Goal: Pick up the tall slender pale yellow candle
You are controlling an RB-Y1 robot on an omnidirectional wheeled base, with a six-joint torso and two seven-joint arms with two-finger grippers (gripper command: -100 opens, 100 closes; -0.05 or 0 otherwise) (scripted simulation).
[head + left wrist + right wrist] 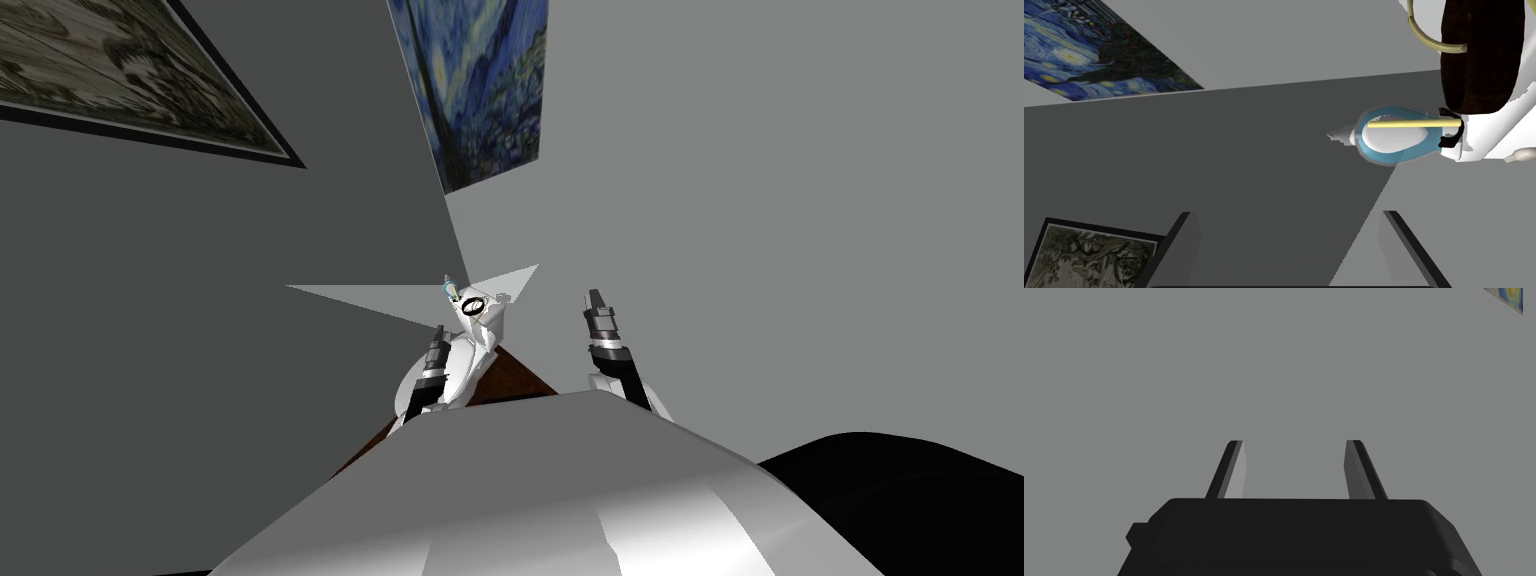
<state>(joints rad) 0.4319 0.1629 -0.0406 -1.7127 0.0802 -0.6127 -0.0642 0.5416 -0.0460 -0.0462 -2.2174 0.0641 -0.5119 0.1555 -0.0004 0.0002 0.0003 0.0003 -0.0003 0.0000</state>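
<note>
Gaping left gripper (1286, 216): fingers apart; candle (1409, 123) ahead, untouched
Candle: thin, pale yellow, crossing a blue-rimmed white object (1394, 141)
Right gripper (1294, 444): fingers apart

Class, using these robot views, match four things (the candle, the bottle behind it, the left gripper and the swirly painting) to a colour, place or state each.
Things:
1 candle
2 bottle
3 left gripper
4 painting

Descriptions:
a blue rim, white middle
b on the wall
c pale yellow
d open, empty

Pairs: 1-c, 2-a, 3-d, 4-b.
</note>
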